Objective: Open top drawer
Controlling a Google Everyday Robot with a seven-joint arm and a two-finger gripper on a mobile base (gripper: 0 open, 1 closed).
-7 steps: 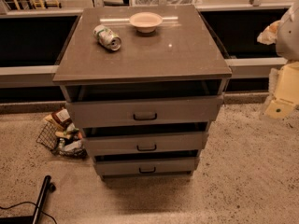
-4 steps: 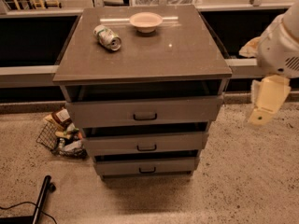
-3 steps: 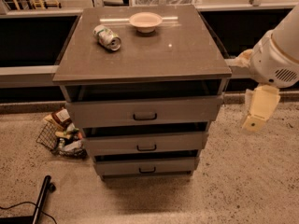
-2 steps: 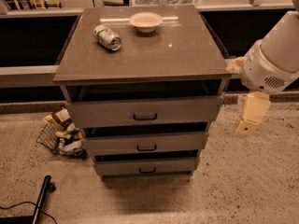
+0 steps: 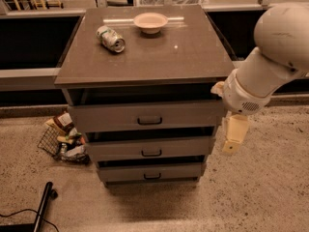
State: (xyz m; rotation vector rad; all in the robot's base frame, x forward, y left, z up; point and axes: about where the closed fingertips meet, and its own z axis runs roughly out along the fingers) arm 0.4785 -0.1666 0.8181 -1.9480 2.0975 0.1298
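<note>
Grey laminate covers the cabinet top (image 5: pixel 183 57), which fills the upper middle of the frame. On it, toward the back, a crushed can (image 5: pixel 110 38) lies on its side to the left of a shallow pale bowl (image 5: pixel 150 21); the two are near each other but apart.

Below the top come three grey drawers, stacked in the centre of the frame. The top drawer (image 5: pixel 106 117) is the widest and tallest, with a small dark pull handle (image 5: pixel 149 121) at the middle of its flat front and a dark gap above the front. The middle drawer (image 5: pixel 116 150) and bottom drawer (image 5: pixel 125 172) sit beneath it, each narrower and each with a similar handle.

A white arm (image 5: pixel 275 52) enters from the upper right and slants down toward the cabinet's right front corner. Its cream gripper (image 5: pixel 234 137) hangs pointing downward right of centre, just beside the right end of the top drawer's front and well apart from the handle. Whether it is spread or closed does not show from this angle, and it grips nothing that can be seen.

At lower left, a small wire basket (image 5: pixel 48 141) of clutter stands on the speckled floor (image 5: pixel 251 192) beside the cabinet, with a black pole (image 5: pixel 41 209) nearer the corner.
</note>
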